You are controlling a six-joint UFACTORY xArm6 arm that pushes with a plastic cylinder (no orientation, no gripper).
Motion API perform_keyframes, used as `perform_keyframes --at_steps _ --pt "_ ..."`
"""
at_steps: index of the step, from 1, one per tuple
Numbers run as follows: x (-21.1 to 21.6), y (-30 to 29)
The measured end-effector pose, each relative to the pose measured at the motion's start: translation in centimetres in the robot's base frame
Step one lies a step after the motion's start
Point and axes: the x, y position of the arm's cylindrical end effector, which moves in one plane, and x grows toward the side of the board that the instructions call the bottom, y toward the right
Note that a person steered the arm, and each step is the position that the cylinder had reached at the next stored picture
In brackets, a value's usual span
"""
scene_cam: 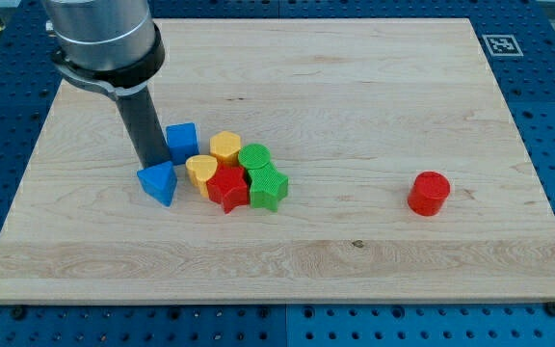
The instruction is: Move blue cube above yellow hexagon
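I take the yellow hexagon (225, 146) as my landmark on the wooden bench (355, 87). The blue cube (182, 142) sits just to the view's left of it, at about the same height in the view and very close, though I cannot tell whether the two touch. My tip (151, 165) is to the view's left of the hexagon and slightly lower, just beside the cube's left face and right at the top edge of a blue triangular block (159, 182), which lies lower-left of the hexagon. This end effector is a bare rod, with nothing to open or close and holding nothing. Directly below the hexagon, leaning to the view's left, is a yellow heart-shaped block (200, 171), and below it, further toward the view's bottom, a red star-shaped block (227, 188). To the hexagon's right and slightly lower is a green cylinder (254, 157), packed against it, and below that a second green block (268, 188) with a ridged, star-like outline. Well apart from the hexagon, far to the view's right and lower, a red cylinder (429, 193) stands alone.
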Motion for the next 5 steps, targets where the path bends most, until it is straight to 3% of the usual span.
perform_keyframes --at_steps 5 --pt "-2.2 -5.5"
